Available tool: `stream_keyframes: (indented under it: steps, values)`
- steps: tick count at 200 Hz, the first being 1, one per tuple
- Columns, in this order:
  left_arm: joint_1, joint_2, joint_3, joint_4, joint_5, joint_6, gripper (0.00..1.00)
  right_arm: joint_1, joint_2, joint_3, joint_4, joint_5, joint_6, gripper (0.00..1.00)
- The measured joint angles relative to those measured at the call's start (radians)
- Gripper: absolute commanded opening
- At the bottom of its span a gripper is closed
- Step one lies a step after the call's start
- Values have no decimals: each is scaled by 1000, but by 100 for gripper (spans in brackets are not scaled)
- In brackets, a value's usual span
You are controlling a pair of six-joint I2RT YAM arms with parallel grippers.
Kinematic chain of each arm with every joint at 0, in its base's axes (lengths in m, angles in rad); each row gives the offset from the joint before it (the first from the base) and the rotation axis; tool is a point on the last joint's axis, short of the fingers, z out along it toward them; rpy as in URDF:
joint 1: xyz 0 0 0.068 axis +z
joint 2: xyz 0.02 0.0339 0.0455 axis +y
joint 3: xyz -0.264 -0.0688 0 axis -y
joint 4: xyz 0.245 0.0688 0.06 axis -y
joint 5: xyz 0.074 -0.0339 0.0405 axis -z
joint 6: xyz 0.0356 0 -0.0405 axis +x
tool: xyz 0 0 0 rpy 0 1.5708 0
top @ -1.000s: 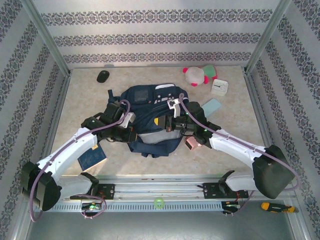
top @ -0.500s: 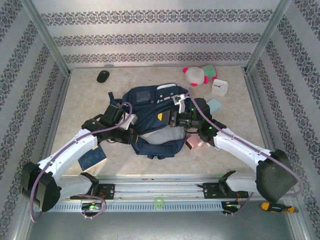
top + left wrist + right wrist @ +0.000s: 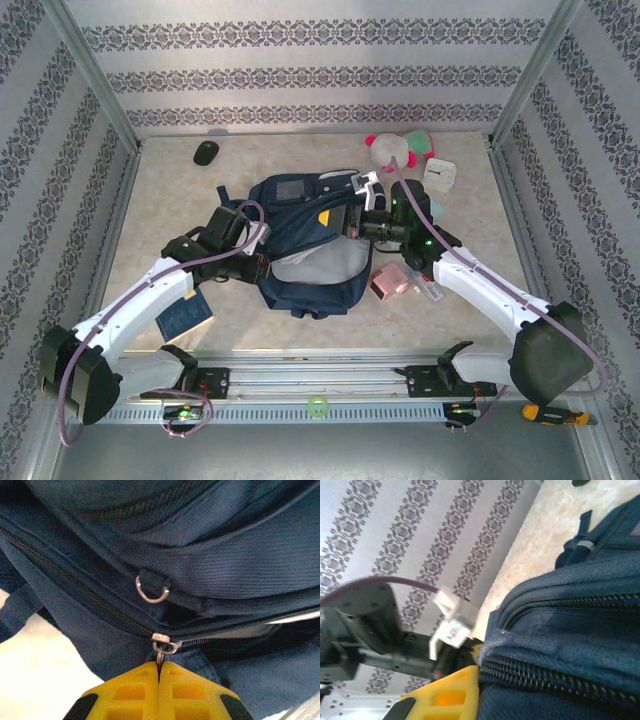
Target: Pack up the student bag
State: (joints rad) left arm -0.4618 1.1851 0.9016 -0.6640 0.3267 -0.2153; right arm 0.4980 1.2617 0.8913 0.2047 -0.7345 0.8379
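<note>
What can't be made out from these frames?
- Student bag interior: top view, too small and shadowed past the grey opening.
- Right claw grip: right wrist view, one finger in frame, bag fabric hides what it pinches.
- Blue booklet: top view, left arm covers part.
- Clock face: top view, too small.

Lg navy student bag [image 3: 298, 215] flat at ctr, main zip partly open, pale lining exposed.
</note>
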Motion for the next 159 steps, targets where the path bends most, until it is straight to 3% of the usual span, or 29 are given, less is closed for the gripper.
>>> stream_keyframes:
  steps: [93, 106, 131, 159]
  values:
    - [54, 48, 17, 64, -79, 69, 0, -116, 74, 167, -13, -113, 84, 0]
    - [60, 39, -1, 69, -56, 57, 12, -111, 77, 180, -10, -129, 84, 0]
    - [63, -20, -55, 88, -11, 9, 55, -107, 82, 181, -8, -151, 81, 0]
    - [63, -128, -83, 108, 2, -43, 60, -103, 90, 181, -18, -179, 56, 0]
